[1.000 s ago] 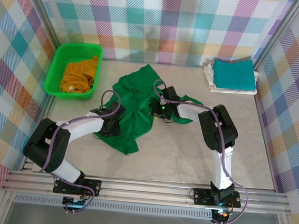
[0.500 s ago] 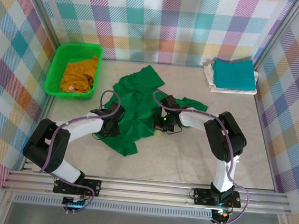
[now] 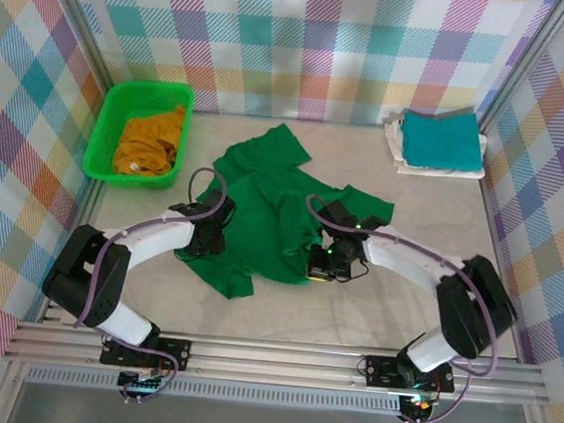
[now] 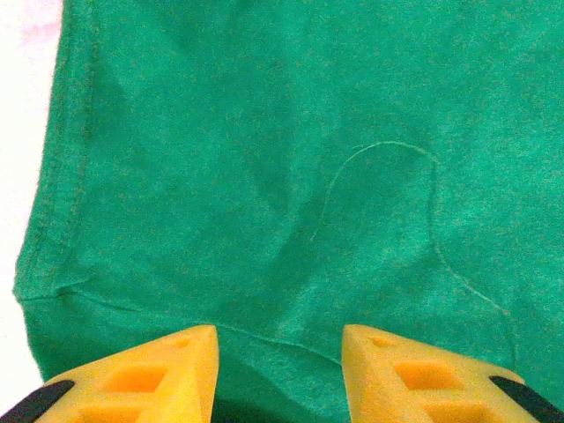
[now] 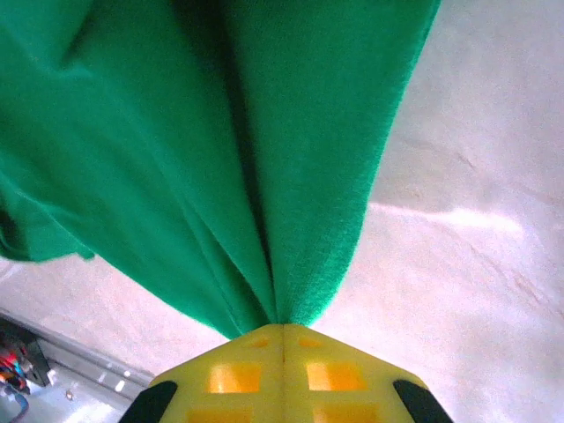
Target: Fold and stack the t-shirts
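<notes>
The dark green t-shirt point(image 3: 262, 210) lies partly spread across the middle of the table. My right gripper point(image 3: 318, 268) is shut on a bunched edge of it near its front right. In the right wrist view the cloth point(image 5: 176, 132) fans out from the closed fingertips point(image 5: 284, 326) above the pale tabletop. My left gripper point(image 3: 204, 242) stands open over the shirt's left side, its yellow fingers point(image 4: 167, 370) apart with flat green cloth point(image 4: 264, 159) under them. A mustard yellow t-shirt point(image 3: 149, 144) is crumpled in the basket. A folded teal t-shirt point(image 3: 441, 139) rests on a folded white one point(image 3: 400, 153).
The bright green plastic basket point(image 3: 105, 125) sits at the back left against the checked wall. The folded stack occupies the back right corner. Bare table point(image 3: 438, 247) lies to the right of the green shirt and along the front by the metal rail point(image 3: 278, 356).
My right gripper has pulled its pinch of green cloth toward the front and right, drawing the shirt out wider. The left arm has stayed put.
</notes>
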Tool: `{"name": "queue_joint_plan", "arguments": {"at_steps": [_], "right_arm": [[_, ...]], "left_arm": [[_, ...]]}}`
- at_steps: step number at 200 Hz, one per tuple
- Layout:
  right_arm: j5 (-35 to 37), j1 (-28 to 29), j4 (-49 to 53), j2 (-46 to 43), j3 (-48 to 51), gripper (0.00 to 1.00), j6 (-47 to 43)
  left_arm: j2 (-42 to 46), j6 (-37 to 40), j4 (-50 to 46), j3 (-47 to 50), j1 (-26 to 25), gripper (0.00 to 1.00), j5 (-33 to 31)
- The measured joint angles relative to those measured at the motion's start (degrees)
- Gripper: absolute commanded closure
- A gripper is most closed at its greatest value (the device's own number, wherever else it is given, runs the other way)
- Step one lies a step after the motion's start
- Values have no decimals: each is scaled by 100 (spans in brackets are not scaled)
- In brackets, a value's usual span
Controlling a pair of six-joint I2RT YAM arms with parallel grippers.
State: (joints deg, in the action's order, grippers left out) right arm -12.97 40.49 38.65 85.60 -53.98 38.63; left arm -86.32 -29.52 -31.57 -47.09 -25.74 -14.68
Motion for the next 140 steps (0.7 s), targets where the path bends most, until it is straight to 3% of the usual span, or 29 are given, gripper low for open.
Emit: {"name": "queue_joint_plan", "arguments": {"at_steps": [44,49,74,98,117,131,140], "right_arm": [[13,2,732,-1191,570,100,258],[-33,7,743,-1305,651,91,273],[-68,11,905,-1631,789,68,243],[345,-52,962,-1692,387,69,76],[505,-560,627,-1676,-44,71,7],[509,-1217,208,-1482,-205,83,0],[525,-1598,35,-1178,-330,89,-44]], "left_arm": [[0,2,-177,0,146,59,-2],[0,7,-195,0,155,59,0],[0,24,-271,-7,168,58,52],[20,26,-236,-7,177,58,249],[24,9,-98,-7,188,61,442],[-26,-24,11,-66,190,64,540],[-144,-50,63,-179,195,70,584]]}}
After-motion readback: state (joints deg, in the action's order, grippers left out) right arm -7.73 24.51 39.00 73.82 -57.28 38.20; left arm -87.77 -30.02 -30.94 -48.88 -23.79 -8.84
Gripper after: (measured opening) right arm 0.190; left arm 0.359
